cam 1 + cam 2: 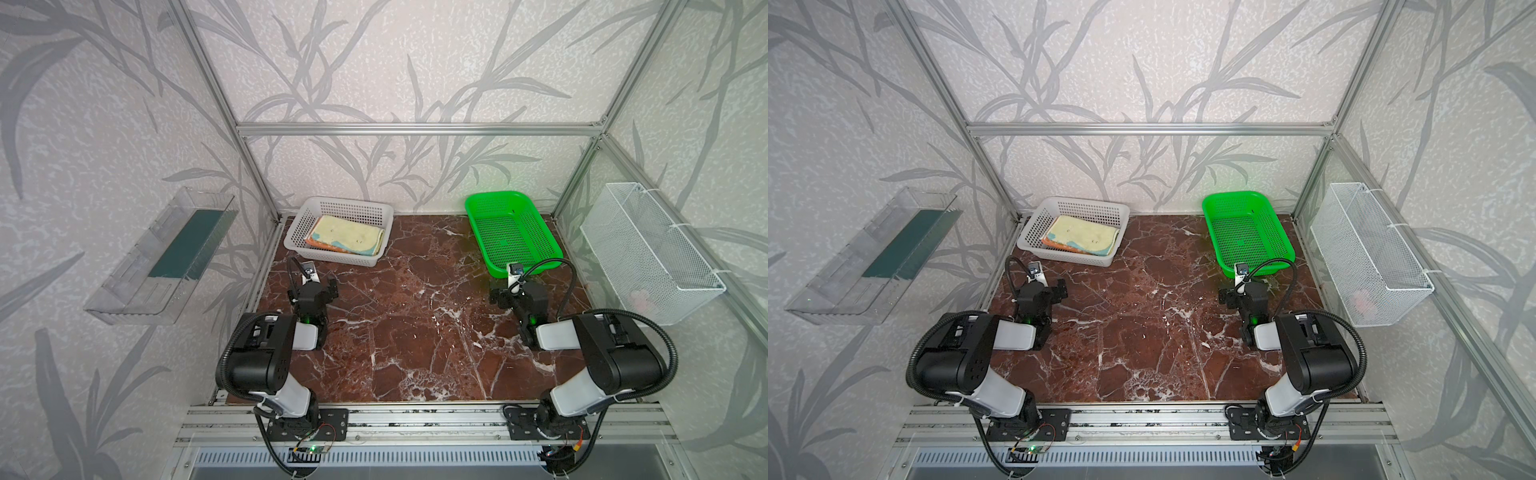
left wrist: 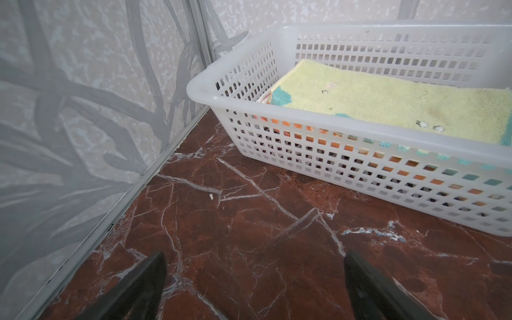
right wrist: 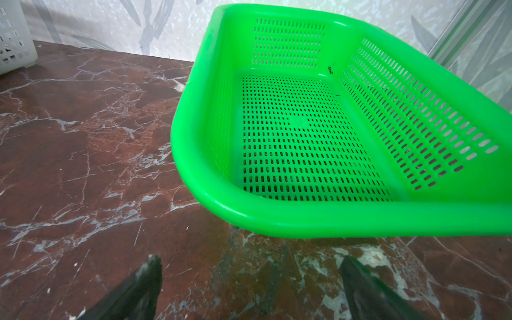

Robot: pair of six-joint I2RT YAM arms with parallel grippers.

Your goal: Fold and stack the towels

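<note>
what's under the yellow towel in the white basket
An orange towel lies under the yellow towel in the white basket; only its edge shows. Anything lower is covered.

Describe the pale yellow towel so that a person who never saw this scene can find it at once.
On the red marble table, look to the far left corner, where a white basket stands. The pale yellow towel lies on top of the pile inside it. Unlike the orange cloth showing beneath, it is yellow with light-blue patches at its edge.
</note>
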